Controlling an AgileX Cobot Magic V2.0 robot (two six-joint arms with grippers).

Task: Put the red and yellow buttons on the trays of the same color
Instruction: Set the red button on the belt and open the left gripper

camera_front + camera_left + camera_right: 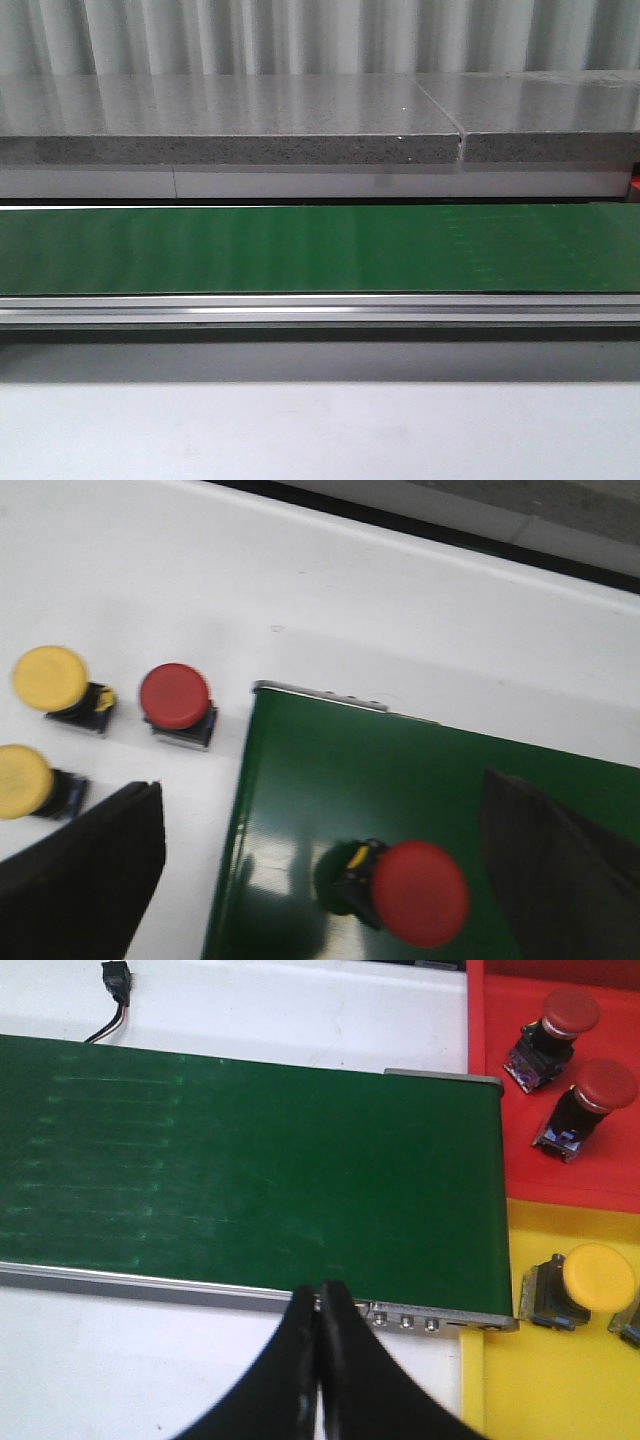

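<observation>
While the left end effector (pixel 320 880) gapes over a red button (pixel 415 892), the right end effector (pixel 318 1360) is pinched closed.

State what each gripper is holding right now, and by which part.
Nothing is held. The left gripper is open above a red button lying on the green belt; the right gripper is shut on nothing.

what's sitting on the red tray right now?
Two red buttons stand on the red tray, both upright. The tray runs past the right wrist view's edge, so anything further along it is unseen.
</observation>
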